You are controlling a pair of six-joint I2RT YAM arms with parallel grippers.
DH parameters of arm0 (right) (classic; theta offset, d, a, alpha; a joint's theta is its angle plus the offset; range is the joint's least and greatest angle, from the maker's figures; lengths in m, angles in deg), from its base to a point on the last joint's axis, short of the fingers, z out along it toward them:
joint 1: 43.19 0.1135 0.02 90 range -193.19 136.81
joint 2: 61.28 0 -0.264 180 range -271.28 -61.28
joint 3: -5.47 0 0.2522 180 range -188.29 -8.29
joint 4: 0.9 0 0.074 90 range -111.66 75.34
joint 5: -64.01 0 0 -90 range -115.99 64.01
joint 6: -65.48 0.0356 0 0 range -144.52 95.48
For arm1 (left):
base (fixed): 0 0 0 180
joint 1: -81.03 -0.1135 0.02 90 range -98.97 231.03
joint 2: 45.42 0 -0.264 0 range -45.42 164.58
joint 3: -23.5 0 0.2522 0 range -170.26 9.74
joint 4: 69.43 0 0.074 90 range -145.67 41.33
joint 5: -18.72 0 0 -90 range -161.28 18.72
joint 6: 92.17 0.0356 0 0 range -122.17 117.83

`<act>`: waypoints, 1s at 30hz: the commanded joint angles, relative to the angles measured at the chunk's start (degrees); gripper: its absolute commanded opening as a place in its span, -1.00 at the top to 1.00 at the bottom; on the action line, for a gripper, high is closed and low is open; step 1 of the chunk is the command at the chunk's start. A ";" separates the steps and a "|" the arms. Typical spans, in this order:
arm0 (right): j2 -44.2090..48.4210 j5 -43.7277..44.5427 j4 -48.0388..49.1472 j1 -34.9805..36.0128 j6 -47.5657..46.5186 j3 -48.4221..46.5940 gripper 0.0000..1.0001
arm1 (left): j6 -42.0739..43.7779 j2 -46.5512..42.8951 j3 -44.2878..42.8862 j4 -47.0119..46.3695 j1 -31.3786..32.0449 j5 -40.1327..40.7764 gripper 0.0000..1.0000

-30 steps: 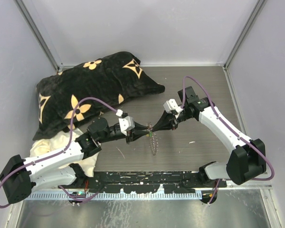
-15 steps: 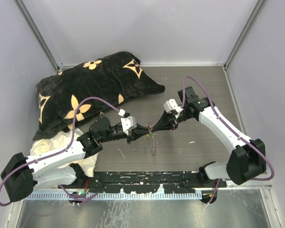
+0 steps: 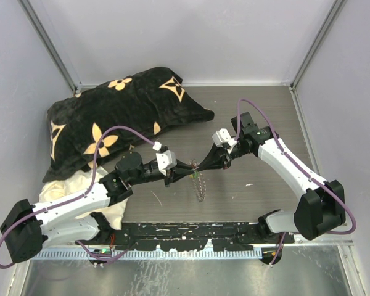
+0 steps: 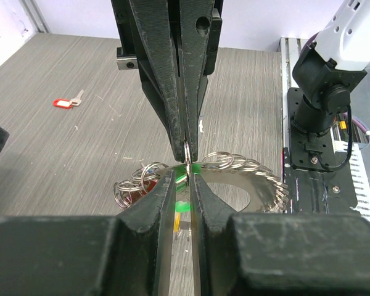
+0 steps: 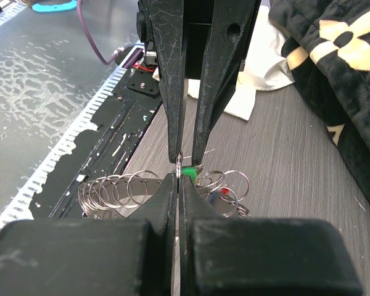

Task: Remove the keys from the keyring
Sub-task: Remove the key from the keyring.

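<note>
Closing in: left gripper (image 4: 184,179) has narrowed over the last second, and its jaws now nearly pinch the green key (image 4: 195,167) by its head. Right gripper (image 5: 177,176) unchanged, clamped shut on the keyring (image 3: 200,187), which droops between the arms toward the table (image 3: 259,123). Grip is not set yet, but pull-off should be next. Red key (image 4: 65,103) already lies loose.
</note>
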 commanded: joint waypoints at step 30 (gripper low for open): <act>0.51 -4.78 2.25 -0.96 1.05 -1.15 0.98 | -5.14 4.19 -3.42 3.90 -0.24 1.40 1.00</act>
